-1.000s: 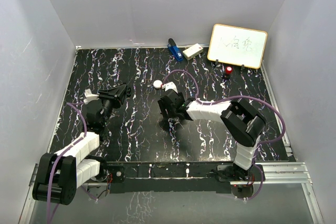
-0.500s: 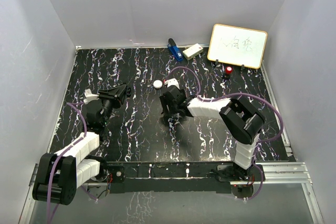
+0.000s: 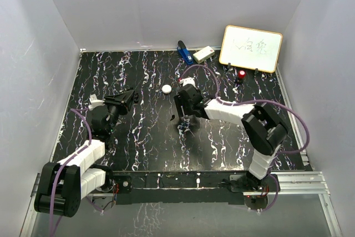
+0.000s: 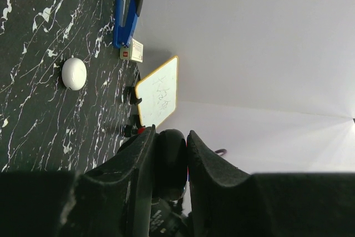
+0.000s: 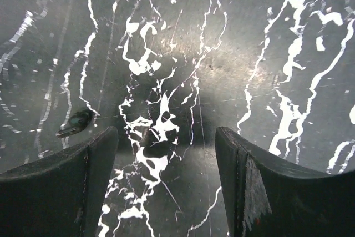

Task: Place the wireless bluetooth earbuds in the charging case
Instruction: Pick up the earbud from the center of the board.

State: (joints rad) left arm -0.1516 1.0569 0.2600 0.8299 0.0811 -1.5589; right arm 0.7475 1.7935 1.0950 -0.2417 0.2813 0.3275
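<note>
The charging case (image 3: 166, 88) is a small round white puck, lying shut on the black marbled table; the left wrist view also shows the case (image 4: 74, 74). My right gripper (image 3: 186, 117) points down at the table just right of and nearer than it. In the right wrist view this gripper (image 5: 165, 140) stands open over bare marble. One dark earbud (image 5: 75, 123) lies just outside its left finger. A second small dark piece (image 5: 151, 136) between the fingers is hard to tell from the pattern. My left gripper (image 3: 126, 99) hovers shut on a small dark thing, left of the case.
At the back stand a blue object (image 3: 183, 51), a cream box (image 3: 203, 54) and a whiteboard (image 3: 250, 48), with a red-topped knob (image 3: 242, 74) in front of it. White walls close off three sides of the table (image 3: 133, 137).
My right arm has swung to the right and a little farther back, carrying its open gripper away from the case. The left arm and the case have not moved.
</note>
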